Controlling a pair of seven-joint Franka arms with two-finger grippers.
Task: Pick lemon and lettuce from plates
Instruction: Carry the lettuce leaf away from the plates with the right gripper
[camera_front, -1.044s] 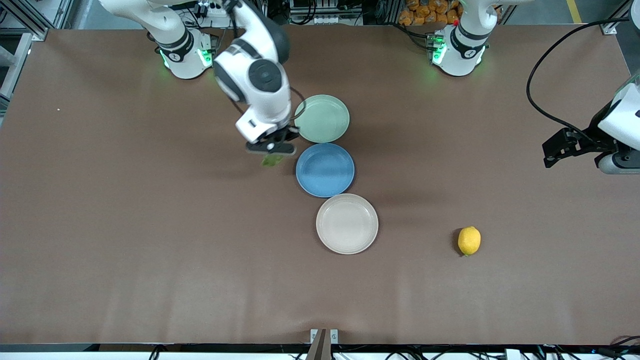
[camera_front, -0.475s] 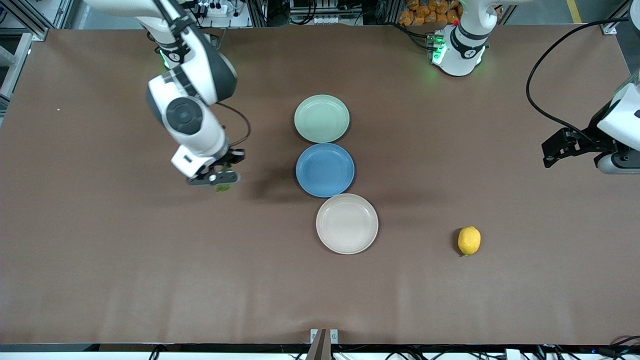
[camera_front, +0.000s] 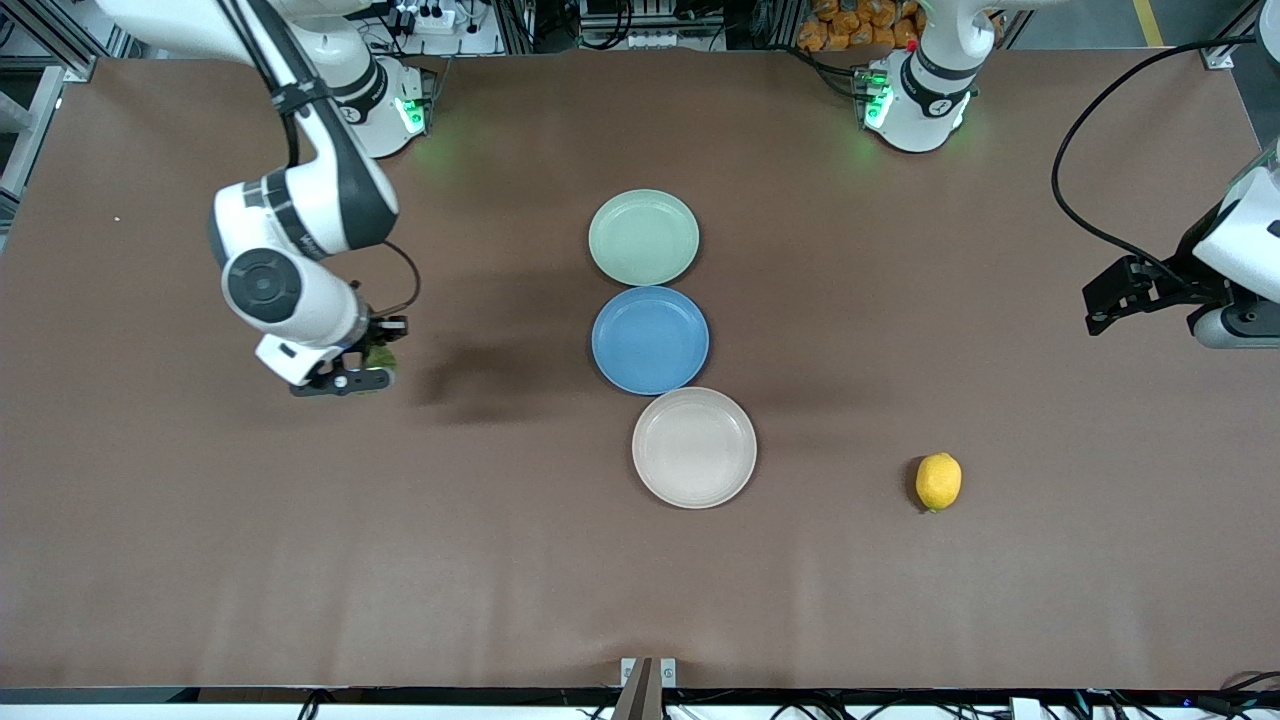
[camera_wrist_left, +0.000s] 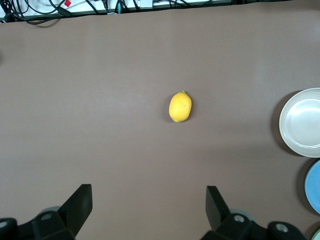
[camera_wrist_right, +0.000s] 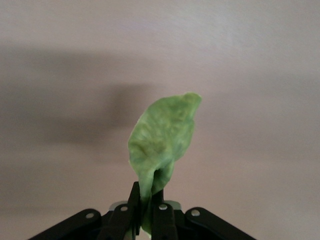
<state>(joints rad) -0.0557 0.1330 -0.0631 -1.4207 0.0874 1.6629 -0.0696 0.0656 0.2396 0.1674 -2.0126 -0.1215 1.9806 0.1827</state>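
Observation:
My right gripper (camera_front: 372, 352) is shut on the lettuce (camera_front: 382, 357), a green wrinkly leaf, and holds it above bare table toward the right arm's end, away from the plates. In the right wrist view the lettuce (camera_wrist_right: 162, 135) hangs out from between the closed fingers of the right gripper (camera_wrist_right: 147, 192). The lemon (camera_front: 938, 481) lies on the table beside the beige-white plate (camera_front: 694, 447), toward the left arm's end; it also shows in the left wrist view (camera_wrist_left: 180, 106). The pale green plate (camera_front: 643, 237) is empty. My left gripper (camera_front: 1098, 305) is open and empty and waits at the left arm's end (camera_wrist_left: 148, 192).
An empty blue plate (camera_front: 650, 339) sits between the pale green and beige-white plates, the three in a row at the table's middle. A black cable (camera_front: 1075, 190) hangs by the left arm. The beige-white plate (camera_wrist_left: 302, 122) shows in the left wrist view.
My right gripper has carried the lettuce from beside the pale green plate toward the right arm's end of the table and lower. The left arm and the lemon have not moved.

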